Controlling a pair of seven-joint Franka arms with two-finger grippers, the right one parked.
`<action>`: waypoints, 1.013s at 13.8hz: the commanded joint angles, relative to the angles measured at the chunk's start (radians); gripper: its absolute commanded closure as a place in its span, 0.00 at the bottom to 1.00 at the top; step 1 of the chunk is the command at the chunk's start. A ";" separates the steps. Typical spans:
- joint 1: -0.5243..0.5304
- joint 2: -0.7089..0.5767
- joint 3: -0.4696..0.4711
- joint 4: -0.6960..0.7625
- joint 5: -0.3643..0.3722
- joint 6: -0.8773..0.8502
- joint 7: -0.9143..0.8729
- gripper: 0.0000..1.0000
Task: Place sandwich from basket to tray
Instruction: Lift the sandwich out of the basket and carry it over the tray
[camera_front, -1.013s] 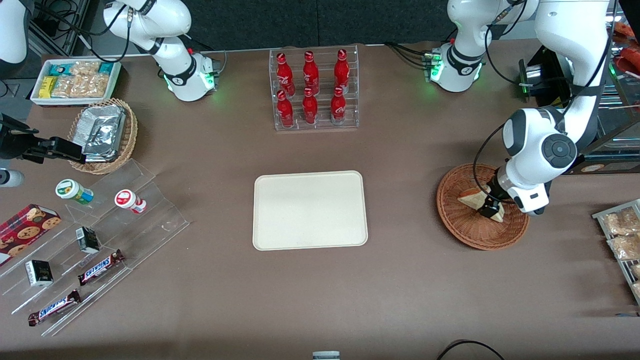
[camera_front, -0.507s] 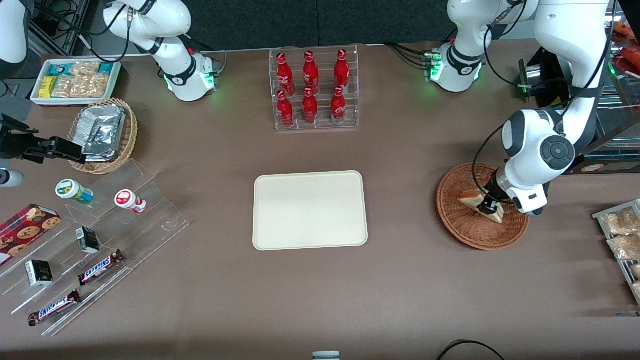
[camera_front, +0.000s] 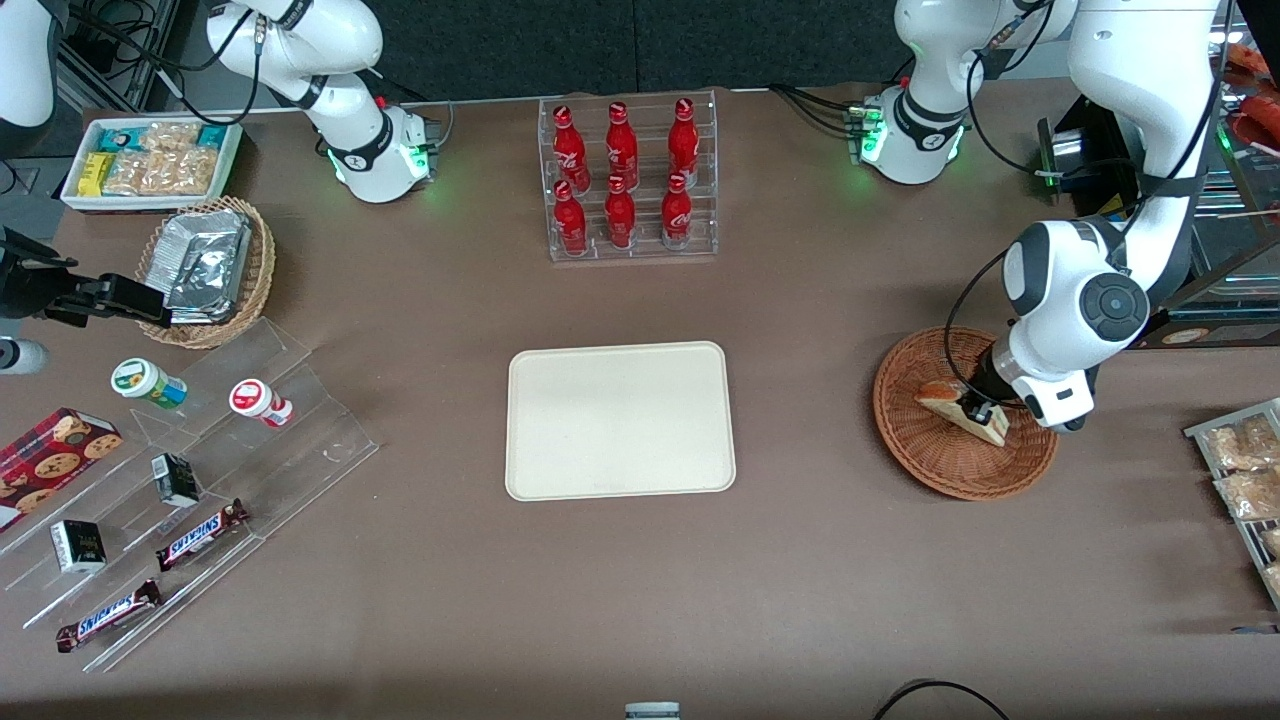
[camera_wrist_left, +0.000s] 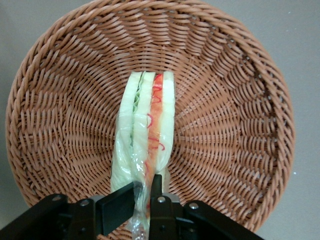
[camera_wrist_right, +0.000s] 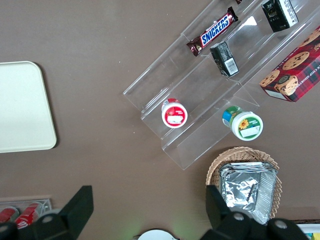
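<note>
The sandwich (camera_front: 943, 396) is a wrapped white wedge with red and pale green layers, and it is inside the round reddish-brown basket (camera_front: 921, 461) toward the working arm's end of the table. My left gripper (camera_front: 975, 412) reaches down into the basket and is shut on the sandwich. In the left wrist view the gripper (camera_wrist_left: 144, 192) pinches the near end of the sandwich (camera_wrist_left: 148, 125), whose layered edge faces the camera over the basket's (camera_wrist_left: 227, 100) weave. The cream tray (camera_front: 620, 420) lies flat at mid-table with nothing on it, about a basket's width from the basket.
A clear rack of red bottles (camera_front: 628, 180) stands farther from the front camera than the tray. Toward the parked arm's end are a tan foil-packet basket (camera_front: 208, 270), a white snack bin (camera_front: 150, 160) and clear stepped shelves (camera_front: 200, 480) with snacks. Snack bags (camera_front: 1240, 470) lie beside the basket.
The gripper, holding the sandwich, has come down slightly and closed on it within the basket. The sandwich has tilted with it. The tray and basket have not moved.
</note>
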 joint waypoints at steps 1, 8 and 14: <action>-0.010 0.004 -0.010 0.116 0.005 -0.167 -0.011 1.00; -0.046 0.013 -0.052 0.387 0.010 -0.486 0.001 1.00; -0.264 0.018 -0.053 0.493 0.004 -0.540 -0.017 1.00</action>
